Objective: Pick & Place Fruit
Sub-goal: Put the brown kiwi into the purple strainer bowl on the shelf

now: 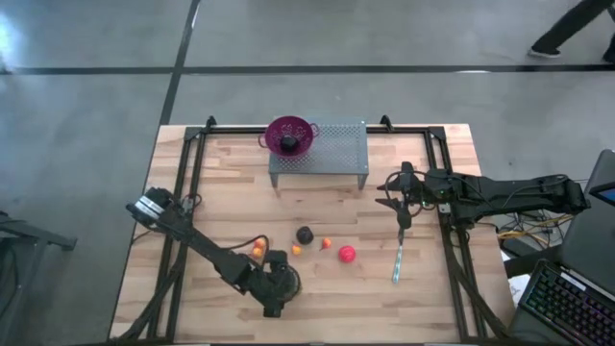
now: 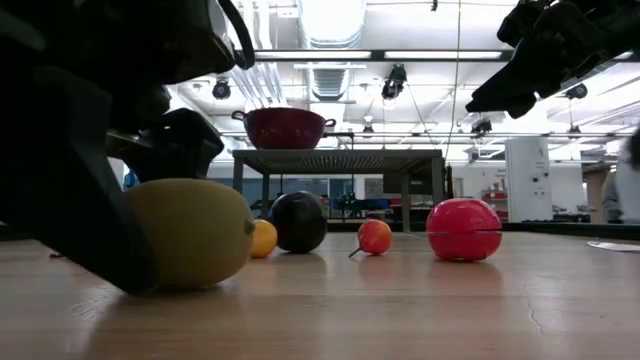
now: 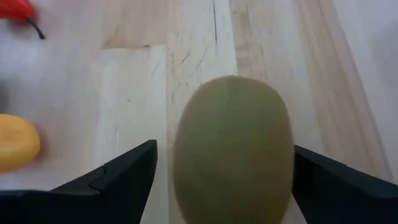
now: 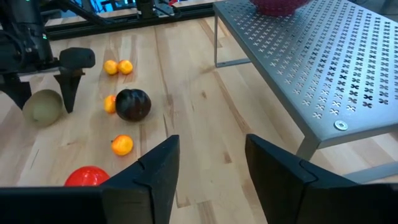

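Note:
My left gripper (image 3: 224, 148) is open, low over the table near its near edge (image 1: 279, 288). Its fingers stand on either side of the olive-green oval fruit (image 3: 233, 149), which rests on the wood (image 2: 190, 232). To its right lie a dark ball (image 1: 305, 234), small orange fruits (image 1: 258, 250) and a red ball (image 1: 346, 254). A second dark ball (image 1: 288, 142) sits in the purple colander (image 1: 290, 127). My right gripper (image 4: 211, 143) hangs partly open above the table's right side (image 1: 402, 207).
The colander stands on a perforated grey metal stand (image 1: 332, 152) at the table's far edge. A slim teal stick (image 1: 397, 259) lies on the wood below my right gripper. Bare wood lies just in front of the stand. A keyboard (image 1: 567, 308) sits off the table's right.

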